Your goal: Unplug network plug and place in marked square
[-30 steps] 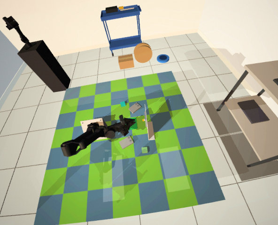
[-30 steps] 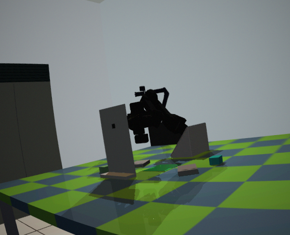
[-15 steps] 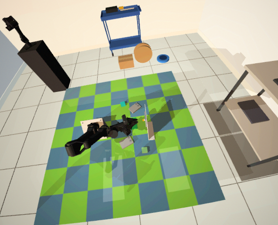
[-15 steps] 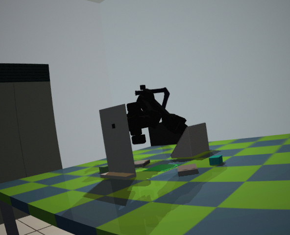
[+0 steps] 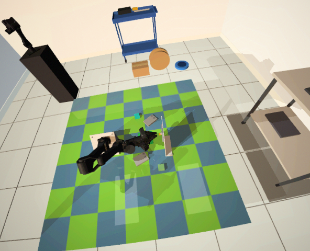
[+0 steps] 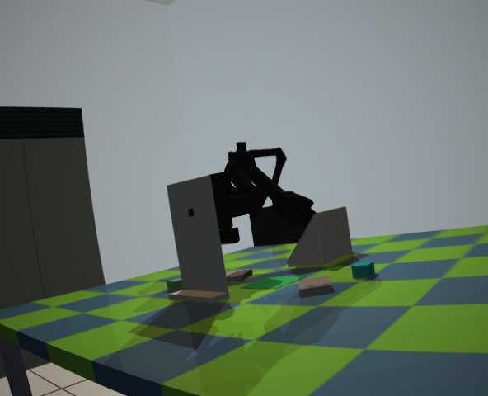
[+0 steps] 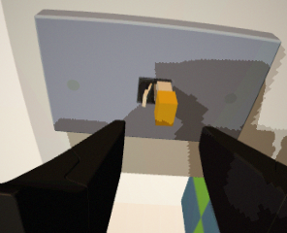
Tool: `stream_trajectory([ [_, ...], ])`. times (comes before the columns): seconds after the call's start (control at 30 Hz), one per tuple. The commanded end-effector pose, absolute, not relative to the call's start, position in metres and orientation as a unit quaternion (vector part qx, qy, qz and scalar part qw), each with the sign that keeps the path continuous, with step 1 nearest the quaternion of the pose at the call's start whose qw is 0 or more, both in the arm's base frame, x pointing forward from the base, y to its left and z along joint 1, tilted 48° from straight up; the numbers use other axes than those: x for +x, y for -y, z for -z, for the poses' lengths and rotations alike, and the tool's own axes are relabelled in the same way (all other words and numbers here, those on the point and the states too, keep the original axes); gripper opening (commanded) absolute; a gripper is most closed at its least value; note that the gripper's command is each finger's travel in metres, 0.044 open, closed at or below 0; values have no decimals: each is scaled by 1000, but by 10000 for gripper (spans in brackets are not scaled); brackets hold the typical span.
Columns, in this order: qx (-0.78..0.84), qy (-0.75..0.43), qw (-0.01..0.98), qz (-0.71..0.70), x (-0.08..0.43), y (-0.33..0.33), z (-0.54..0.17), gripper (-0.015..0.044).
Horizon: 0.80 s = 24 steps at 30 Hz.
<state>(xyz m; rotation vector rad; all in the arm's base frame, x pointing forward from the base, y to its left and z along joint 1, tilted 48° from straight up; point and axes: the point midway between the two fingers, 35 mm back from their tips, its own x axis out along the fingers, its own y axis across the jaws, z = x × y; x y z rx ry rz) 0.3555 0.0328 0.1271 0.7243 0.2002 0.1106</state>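
- Plug (image 5: 159,134) (image 7: 166,108): orange, seated in the dark socket (image 7: 144,91) of the upright panel (image 5: 162,128) (image 6: 196,238) (image 7: 100,63).
- Gripper (image 5: 156,134) (image 7: 163,134): jaws parted, grasping nothing, the plug ahead of the gap between them.
- Thin pale tab (image 7: 146,95): beside the plug in the wrist view.
- Green marked square (image 5: 152,141) (image 6: 272,282): on the table, partly under the arm (image 5: 103,155) (image 6: 274,187) in the top view.
- Teal block (image 5: 136,116) (image 6: 363,270): beyond a flat grey block (image 5: 150,120) (image 6: 316,286), seen from the panel.

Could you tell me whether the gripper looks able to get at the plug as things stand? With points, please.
Probably yes: the gripper (image 5: 158,133) (image 7: 163,134) is open, facing the plug (image 5: 159,134) (image 7: 166,108), and nothing shows between them, though the fingertips may need slight re-aiming.
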Motion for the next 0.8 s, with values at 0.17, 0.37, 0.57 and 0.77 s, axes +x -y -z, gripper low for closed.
stream_trajectory([
  [0.17, 356, -97, 928, -56, 371, -33, -128, 156],
  [0.37, 356, -96, 928, -56, 380, -33, -128, 156],
  [0.57, 356, -96, 928, -56, 382, -33, -128, 143],
  [0.77, 356, -96, 928, -56, 382, -33, -128, 103],
])
